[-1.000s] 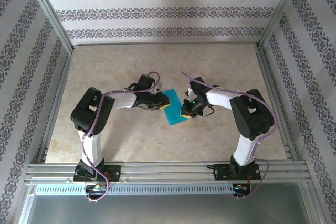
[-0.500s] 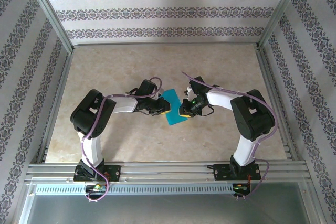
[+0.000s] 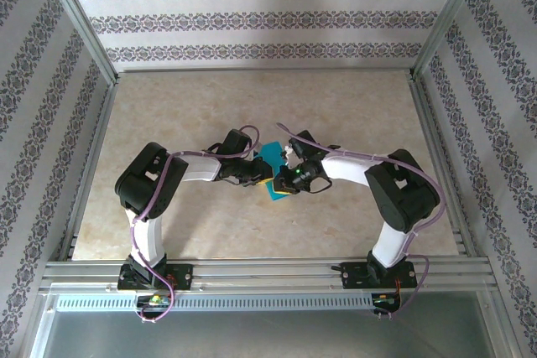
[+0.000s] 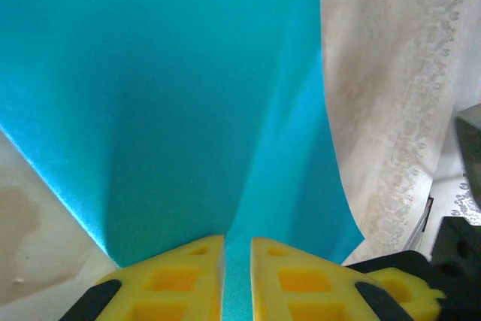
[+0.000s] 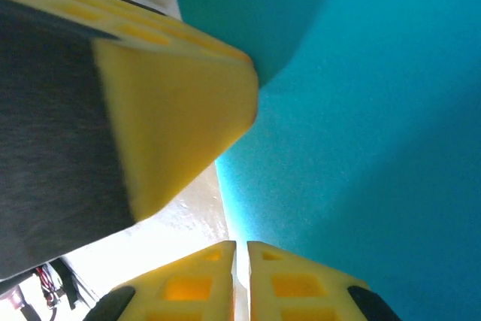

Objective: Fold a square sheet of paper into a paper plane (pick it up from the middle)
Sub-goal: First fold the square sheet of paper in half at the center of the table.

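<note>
Soft, even light fills the overhead view, where the beige marbled tabletop [image 3: 352, 106] is bright and sharp, with only faint shadows at centre. In the left wrist view the thin teal-blue sheet of paper [image 4: 165, 95] glows, darkening along a central bend, while the 3 o'clock edge washes out. In the right wrist view a yellow foam fingertip [image 5: 173, 118] at 9 o'clock is blurred, and glare whitens 7 o'clock.

You are working in a robotics lab test cell. A beige marbled worktop [image 3: 168, 115] is boxed in by aluminium frame posts [image 3: 80, 27] and panels of striped patterned wallpaper [image 3: 260, 18]. Two white arms [image 3: 149, 215] are bolted to a slotted metal rail [image 3: 268, 272] along the near edge.
</note>
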### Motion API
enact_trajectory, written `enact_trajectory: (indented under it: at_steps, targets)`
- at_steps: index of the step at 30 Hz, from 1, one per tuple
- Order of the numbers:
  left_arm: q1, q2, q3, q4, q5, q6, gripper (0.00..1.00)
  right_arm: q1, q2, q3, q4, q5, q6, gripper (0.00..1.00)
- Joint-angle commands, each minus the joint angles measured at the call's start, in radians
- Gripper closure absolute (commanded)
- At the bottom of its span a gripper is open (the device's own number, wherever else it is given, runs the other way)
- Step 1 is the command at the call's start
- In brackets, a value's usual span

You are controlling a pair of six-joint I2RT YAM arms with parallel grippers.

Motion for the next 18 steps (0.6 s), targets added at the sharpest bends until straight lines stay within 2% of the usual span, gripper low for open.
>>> enact_trajectory:
  at_steps: [1,10,18]
  targets:
    - [-0.011,0.014,-0.011,0.043,-0.006,-0.02,0.82,0.007,0.03,-0.02,0.031,0.007,0.028,0.87]
    - [-0.01,-0.043,0.003,0.074,0.005,-0.039,0.81,0.009,0.066,-0.056,-0.02,0.061,0.003,0.87]
    - [-0.024,-0.054,-0.025,-0.044,-0.037,0.039,0.81,0.009,0.103,-0.041,-0.112,0.148,-0.014,0.88]
